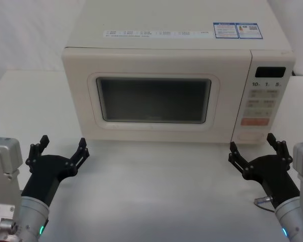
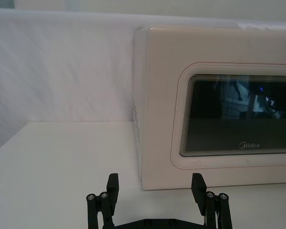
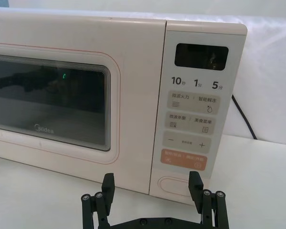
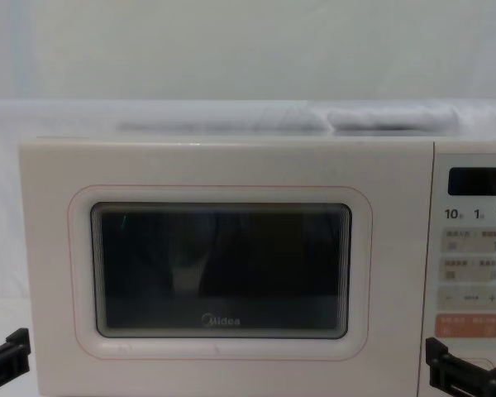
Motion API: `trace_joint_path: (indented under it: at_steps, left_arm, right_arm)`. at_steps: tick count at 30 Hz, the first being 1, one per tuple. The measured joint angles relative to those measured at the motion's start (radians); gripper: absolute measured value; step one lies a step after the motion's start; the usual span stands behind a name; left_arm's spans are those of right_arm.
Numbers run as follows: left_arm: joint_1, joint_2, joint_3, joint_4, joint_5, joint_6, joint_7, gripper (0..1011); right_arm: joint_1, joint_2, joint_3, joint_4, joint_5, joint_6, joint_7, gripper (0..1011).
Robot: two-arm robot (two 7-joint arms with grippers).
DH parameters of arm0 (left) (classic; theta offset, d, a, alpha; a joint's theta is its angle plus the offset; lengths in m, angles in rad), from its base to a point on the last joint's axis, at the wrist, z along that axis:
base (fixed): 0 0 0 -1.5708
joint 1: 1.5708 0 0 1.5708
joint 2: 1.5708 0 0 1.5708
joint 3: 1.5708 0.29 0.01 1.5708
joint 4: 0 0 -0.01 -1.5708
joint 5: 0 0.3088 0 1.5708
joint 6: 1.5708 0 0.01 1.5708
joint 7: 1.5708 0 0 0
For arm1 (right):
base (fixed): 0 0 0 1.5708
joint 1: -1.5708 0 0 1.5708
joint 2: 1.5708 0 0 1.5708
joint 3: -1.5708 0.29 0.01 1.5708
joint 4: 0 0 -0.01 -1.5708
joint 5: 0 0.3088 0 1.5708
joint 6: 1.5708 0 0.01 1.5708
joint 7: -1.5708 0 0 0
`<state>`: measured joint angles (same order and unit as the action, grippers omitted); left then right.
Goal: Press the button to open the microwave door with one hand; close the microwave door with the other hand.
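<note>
Cream microwave door (image 1: 154,98) is seen shut, flush with the control panel (image 1: 265,96). The button (image 3: 178,186) is located at the bottom of that panel, under the orange key (image 3: 183,159). Right gripper (image 1: 257,151) is held spread, just in front of the panel, not touching. Left gripper (image 1: 60,151) is also spread, parked near the door's left corner. Press judged not yet begun. One fingertip should be lined up on the button's middle and pushed straight in; the orange key should be avoided.

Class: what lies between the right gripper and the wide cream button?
Nothing: in the head view, bare white table separates the open right gripper from the button.
</note>
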<state>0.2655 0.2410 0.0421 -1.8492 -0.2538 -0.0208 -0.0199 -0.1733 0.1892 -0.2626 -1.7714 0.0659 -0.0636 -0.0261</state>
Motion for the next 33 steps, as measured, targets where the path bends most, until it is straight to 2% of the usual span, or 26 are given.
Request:
trace_joint_path:
  at_steps: [33]
  left_arm:
    - [0.000,0.000,0.000,0.000,0.000,0.000,0.000,1001]
  right_arm:
    - [0.000,0.000,0.000,0.000,0.000,0.000,0.000,993]
